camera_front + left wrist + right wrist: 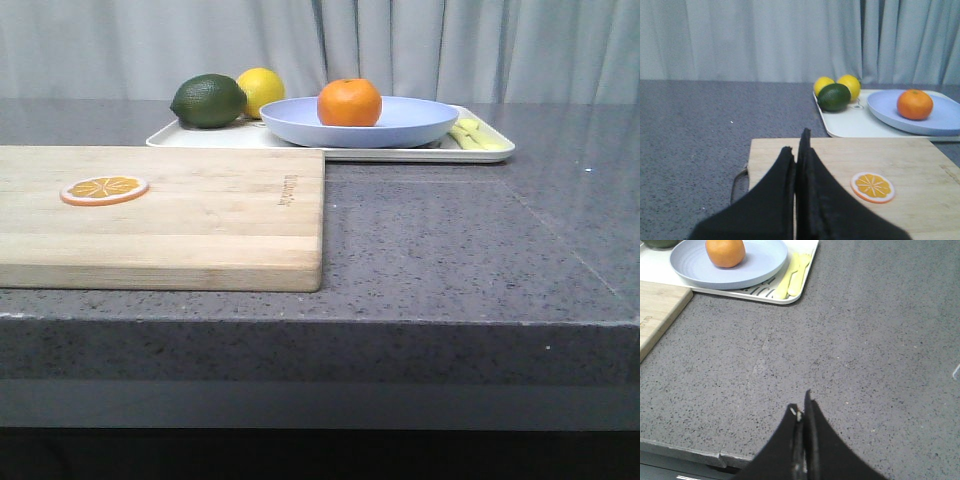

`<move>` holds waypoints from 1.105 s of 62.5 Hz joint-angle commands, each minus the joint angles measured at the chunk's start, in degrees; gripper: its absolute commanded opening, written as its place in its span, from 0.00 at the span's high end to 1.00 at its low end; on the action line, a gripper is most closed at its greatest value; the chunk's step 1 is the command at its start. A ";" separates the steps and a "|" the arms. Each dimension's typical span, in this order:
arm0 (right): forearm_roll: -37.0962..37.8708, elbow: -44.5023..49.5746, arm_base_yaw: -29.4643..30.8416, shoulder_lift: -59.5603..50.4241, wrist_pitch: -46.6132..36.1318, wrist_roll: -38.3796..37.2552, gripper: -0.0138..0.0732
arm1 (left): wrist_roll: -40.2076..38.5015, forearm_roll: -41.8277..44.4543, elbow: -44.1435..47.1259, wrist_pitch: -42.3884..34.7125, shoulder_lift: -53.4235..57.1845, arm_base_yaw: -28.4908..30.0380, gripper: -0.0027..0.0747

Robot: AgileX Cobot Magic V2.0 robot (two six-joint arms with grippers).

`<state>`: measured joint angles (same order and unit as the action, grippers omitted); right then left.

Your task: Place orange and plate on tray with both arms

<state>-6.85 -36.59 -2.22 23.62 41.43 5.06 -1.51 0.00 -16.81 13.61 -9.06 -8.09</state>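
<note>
left gripper (799, 150) above cutting board (900, 165), jaws closed, empty; right gripper (802, 412) above countertop (880, 340), jaws closed, empty.

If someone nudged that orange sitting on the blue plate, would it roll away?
Probably it would roll: the orange is round and rests loose on the plate. The plate's shallow raised edge would likely stop a gentle nudge. Its skin looks smooth, so it might slip in a grasp.

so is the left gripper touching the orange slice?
Apart. The left wrist view shows the left gripper shut, with bare cutting board between its fingertips and the orange slice.
</note>
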 commanded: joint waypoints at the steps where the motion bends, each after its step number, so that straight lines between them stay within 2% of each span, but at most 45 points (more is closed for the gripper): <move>1: 0.37 -1.40 0.02 0.34 -4.59 0.59 0.92 | -0.07 0.00 3.98 -10.96 3.66 1.84 0.99; 11: 0.37 -1.40 0.02 0.34 -4.59 0.59 0.92 | -0.07 0.00 12.63 -17.46 8.42 3.13 0.99; 22: 0.37 -1.40 0.02 0.34 -4.59 0.59 0.92 | -0.07 -0.81 18.78 -21.01 10.42 2.94 0.99; 30: 0.37 -1.40 0.02 0.34 -4.64 0.59 0.92 | -0.07 -4.61 18.80 -17.09 10.42 3.06 0.99; 69: 0.37 -1.40 0.02 0.34 -4.64 0.59 0.92 | -0.07 -4.71 18.80 -17.17 10.42 3.06 0.99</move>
<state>-6.85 -36.59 -2.22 23.62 41.29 5.06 -1.51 -4.19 0.43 0.58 0.23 -5.15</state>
